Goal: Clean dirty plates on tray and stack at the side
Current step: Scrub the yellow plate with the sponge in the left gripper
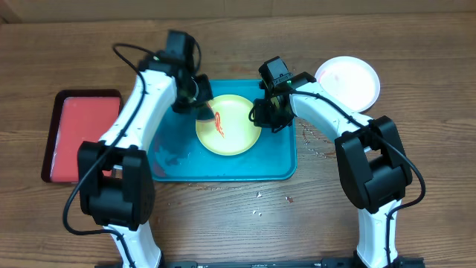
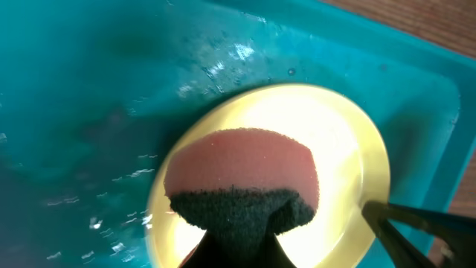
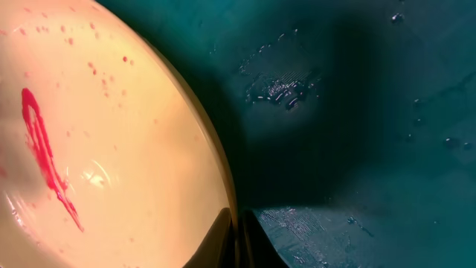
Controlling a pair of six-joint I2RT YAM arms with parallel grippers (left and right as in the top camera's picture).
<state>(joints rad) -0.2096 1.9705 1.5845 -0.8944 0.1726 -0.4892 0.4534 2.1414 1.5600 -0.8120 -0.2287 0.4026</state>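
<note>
Scrubbing the yellow-green plate (image 1: 228,125) looks like the step in hand. From overhead, it lies on the teal tray (image 1: 282,167) between the left tool (image 1: 202,106) and the right tool (image 1: 260,117). A white plate (image 1: 348,80) sits on the tabletop (image 1: 416,45) beyond the right tool.

At the left wrist, the left tool is clamped on a pink sponge (image 2: 242,171) just over the plate.

At the right wrist, the right tool is pinched shut on the plate's rim, with the red sauce streak (image 3: 44,156) farther in from its tips.

The next move probably calls for pressing the sponge down and dragging it across that streak while the right tool steadies the plate.
</note>
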